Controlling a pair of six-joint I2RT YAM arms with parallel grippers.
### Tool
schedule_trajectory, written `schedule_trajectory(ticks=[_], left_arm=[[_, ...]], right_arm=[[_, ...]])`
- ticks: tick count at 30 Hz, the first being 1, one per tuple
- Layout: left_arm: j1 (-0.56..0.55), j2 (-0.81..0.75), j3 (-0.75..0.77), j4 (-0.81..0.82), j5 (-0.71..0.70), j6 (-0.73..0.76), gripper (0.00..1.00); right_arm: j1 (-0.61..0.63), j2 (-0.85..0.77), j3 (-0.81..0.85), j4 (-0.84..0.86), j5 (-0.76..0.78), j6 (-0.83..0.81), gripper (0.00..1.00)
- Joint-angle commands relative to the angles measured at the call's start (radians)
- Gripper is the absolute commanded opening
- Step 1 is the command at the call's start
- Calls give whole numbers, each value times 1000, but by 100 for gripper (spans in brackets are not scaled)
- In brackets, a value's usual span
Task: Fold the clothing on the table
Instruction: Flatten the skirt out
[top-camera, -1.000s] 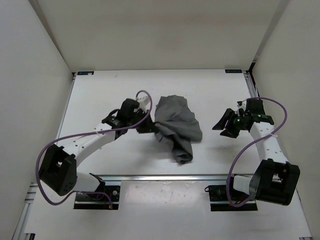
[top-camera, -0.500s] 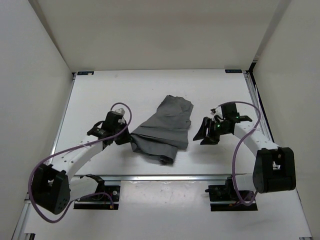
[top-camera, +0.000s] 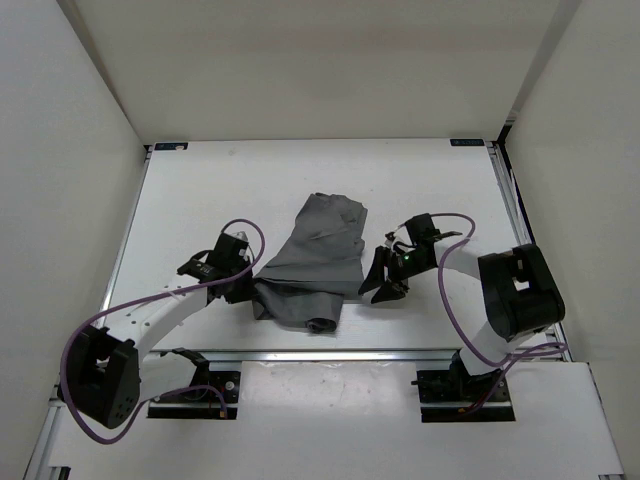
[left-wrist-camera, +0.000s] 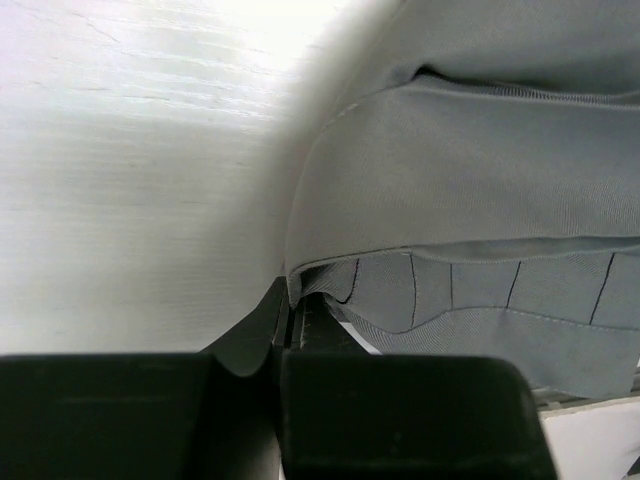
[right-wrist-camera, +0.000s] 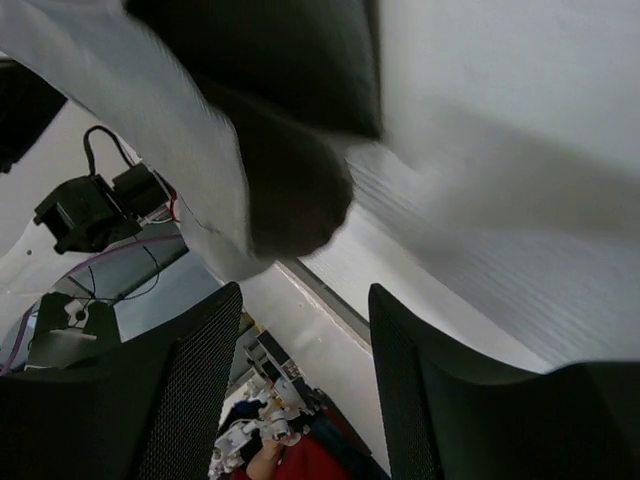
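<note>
Near the front rail (top-camera: 330, 352) of the table (top-camera: 200, 190), the left gripper (top-camera: 244, 288) is pressed together, pinching the near left edge of the grey clothing (top-camera: 315, 262). The right gripper (top-camera: 381, 283) hangs spread just beside its right edge. The wrinkled garment stretches from there toward the table's middle.

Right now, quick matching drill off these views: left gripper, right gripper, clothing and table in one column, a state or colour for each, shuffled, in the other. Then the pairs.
Column one
1. left gripper
2. right gripper
3. clothing
4. table

Column two
a. white, flat
b. open, gripping nothing
c. shut on a fabric edge
d. grey, wrinkled, lying between the two grippers

Pairs: 1-c, 2-b, 3-d, 4-a
</note>
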Motion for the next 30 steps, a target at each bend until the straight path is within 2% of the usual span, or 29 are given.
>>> schedule_trajectory(ticks=[1,8,15,16,17,18,19,23,25,30], left_arm=[[-44,24,64,-2,6,-4,0],[-32,38,95,-9,6,-19,0],[-4,15,70,-25,6,-12,0],[-4,11,67,-25,6,-10,0],[-1,4,60,-23,6,-9,0],[8,6,53,-28,6,-9,0],[9,4,53,-23,9,-7,0],[19,4,47,12,66,-6,0],[20,15,64,41,168,-12,0],[-50,29,216,119,224,-41,0]], right_arm=[[47,51,72,94,-72,45,59],[167,185,170,114,-82,94,58],[232,278,169,108,-121,106,54],[233,283,164,117,-129,106,49],[233,283,149,115,-128,105,26],[230,287,149,105,-120,95,9],[224,272,143,82,-91,91,0],[147,174,117,1,42,63,0],[79,75,146,-79,143,34,0],[-35,-108,342,-279,438,-46,0]])
